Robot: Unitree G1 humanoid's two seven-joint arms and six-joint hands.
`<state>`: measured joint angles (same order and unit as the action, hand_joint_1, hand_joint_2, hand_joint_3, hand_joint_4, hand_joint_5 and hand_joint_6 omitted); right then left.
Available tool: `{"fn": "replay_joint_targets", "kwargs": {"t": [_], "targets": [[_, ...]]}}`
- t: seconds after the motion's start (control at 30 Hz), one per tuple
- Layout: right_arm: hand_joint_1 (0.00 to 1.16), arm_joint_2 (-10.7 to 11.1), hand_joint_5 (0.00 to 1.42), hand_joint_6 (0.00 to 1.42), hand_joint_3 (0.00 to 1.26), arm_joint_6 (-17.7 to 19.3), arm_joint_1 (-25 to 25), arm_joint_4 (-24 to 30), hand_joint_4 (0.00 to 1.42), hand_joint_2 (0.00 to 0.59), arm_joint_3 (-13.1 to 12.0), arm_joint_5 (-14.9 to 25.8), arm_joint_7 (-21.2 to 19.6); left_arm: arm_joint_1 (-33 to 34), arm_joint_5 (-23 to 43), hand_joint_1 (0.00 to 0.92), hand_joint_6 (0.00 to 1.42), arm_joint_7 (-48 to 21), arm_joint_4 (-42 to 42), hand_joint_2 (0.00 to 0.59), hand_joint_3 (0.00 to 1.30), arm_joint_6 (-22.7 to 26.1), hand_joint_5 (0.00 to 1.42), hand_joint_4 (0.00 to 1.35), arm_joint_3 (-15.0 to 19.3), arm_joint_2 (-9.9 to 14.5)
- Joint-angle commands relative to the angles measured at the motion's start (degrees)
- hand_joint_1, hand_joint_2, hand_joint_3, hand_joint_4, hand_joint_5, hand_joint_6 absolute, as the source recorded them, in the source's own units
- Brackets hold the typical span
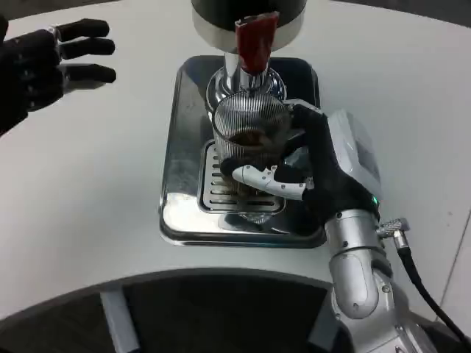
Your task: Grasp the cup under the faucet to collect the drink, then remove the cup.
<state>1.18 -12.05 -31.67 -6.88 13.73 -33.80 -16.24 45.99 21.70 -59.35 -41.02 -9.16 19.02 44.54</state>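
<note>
Cup (pixel 249 136), ribbed, clear, held above drip tray (pixel 184 213) grate under faucet (pixel 254 44); dark drink inside; right hand (pixel 309 165) wrapped around it; left hand (pixel 51 55) spread, idle. Collection step, apparently; next: lift clear level, avoiding spill.

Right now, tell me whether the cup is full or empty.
Partly filled: dark liquid shows inside the upright ribbed cup, held by the right hand under the faucet.

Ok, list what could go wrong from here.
1. The cup already holds dark liquid; tilting it while pulling it away could spill onto the tray.
2. The cup sits close under the faucet; lifting may knock its rim against it.
3. The right hand grips ribbed glass, which might slip.
</note>
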Motion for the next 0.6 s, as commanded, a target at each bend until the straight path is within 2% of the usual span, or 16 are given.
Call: {"fn": "replay_joint_targets", "kwargs": {"t": [0.03, 0.33, 0.6], "targets": [[0.88, 0.5, 0.93, 1.09, 0.85, -0.1, 2.4, 0.5, 0.93, 0.263, 0.4, -0.7, -0.4, -2.6, -1.2, 0.0, 0.15, 0.2, 1.6, 0.057, 0.23, -1.2, 0.27, 0.18, -0.4, 1.0], [0.94, 0.6, 1.09, 1.27, 0.91, 0.8, 5.0, 2.8, 1.08, 0.282, 0.8, -2.4, -1.9, -5.6, -2.5, 0.0, 0.12, 0.4, 4.8, 0.058, 0.23, -3.2, 0.25, 0.15, -0.6, 0.8], [0.96, 1.6, 1.14, 1.31, 0.92, 2.2, 8.0, 6.6, 1.11, 0.284, 0.7, -2.3, -1.2, -10.4, -3.5, 0.0, 0.08, 0.6, 9.6, 0.059, 0.22, -6.3, 0.19, 0.09, -1.7, 0.4]]}}
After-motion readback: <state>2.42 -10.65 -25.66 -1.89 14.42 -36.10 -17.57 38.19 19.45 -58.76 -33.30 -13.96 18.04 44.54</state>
